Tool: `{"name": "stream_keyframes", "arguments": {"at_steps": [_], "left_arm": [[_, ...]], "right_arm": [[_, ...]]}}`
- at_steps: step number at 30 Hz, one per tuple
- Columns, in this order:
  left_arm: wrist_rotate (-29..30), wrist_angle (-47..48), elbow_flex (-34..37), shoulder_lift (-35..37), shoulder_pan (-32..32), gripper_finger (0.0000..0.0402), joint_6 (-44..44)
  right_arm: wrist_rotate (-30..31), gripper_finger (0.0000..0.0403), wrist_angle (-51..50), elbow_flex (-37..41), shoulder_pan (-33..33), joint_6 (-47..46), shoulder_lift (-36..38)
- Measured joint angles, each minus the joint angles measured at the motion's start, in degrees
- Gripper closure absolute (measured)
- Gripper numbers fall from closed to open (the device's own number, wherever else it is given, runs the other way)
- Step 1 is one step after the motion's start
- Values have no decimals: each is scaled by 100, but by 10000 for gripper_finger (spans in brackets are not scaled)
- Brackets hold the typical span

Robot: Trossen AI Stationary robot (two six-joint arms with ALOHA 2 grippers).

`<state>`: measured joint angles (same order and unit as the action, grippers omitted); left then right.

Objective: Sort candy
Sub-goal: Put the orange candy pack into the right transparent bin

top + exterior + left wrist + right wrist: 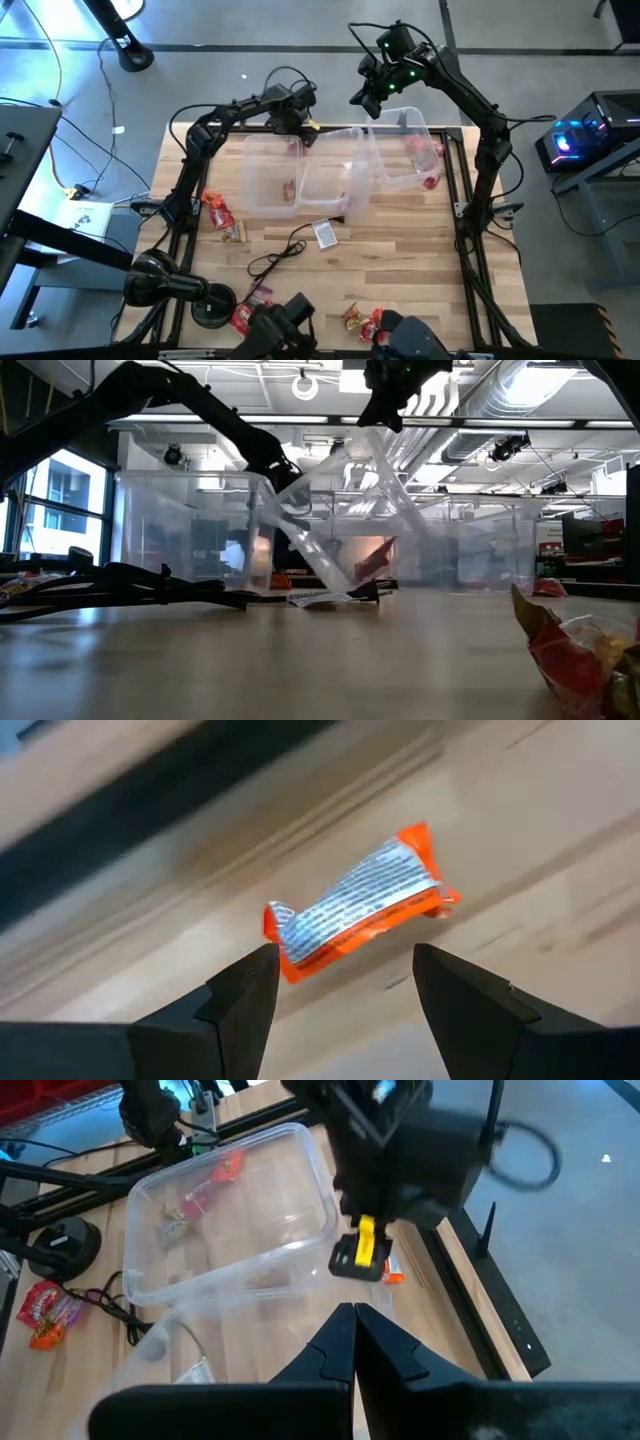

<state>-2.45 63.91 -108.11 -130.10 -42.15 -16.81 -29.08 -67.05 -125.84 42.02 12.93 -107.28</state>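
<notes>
Left wrist view: left tool (345, 975) open above candy (360, 905).

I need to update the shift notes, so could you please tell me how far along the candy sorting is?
Partly done. A few candies already lie in the clear bins. In hand: the left gripper, jaws open, hovers over an orange candy at the table's far edge; the right gripper, jaws shut, is above the bins. Left: loose pieces near the left edge and the near edge.

Overhead camera looked straight down on table (400, 270); low camera sat level at tabletop; both shared clear bins (300, 175); wrist cameras looked closer.
</notes>
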Motion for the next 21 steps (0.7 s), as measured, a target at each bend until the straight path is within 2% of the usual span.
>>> {"name": "stream_keyframes", "arguments": {"at_steps": [16,21], "left_arm": [[100,-60,-12,41,76,179,243],[169,-79,-14,-153,108,188,294]], "right_arm": [[-3,403,0,0,0,-2,0],[-3,403,2,2,0,0,0]]}}
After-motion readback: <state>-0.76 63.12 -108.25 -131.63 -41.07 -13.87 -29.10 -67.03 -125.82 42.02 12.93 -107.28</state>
